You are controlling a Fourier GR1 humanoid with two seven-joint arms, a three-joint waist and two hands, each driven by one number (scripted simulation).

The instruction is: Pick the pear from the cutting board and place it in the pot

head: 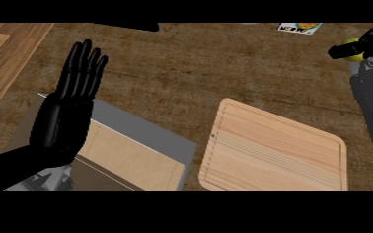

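1. Yellow-green fruit, the pear [354, 55], sits inside my right hand [348, 50] at the far right edge of the view, my dark fingers curled round it.
2. My cutting board [273, 150] lies bare, below and to the left of that hand, so the pear is already off it.
3. I cannot make out a pot anywhere; I cannot tell which way it lies from my right hand, and the coming move turns on that.
4. My left hand [69, 106] rests open, fingers straight up, well apart at the left, holding nothing.
5. I judge my right hand alone carries this through.
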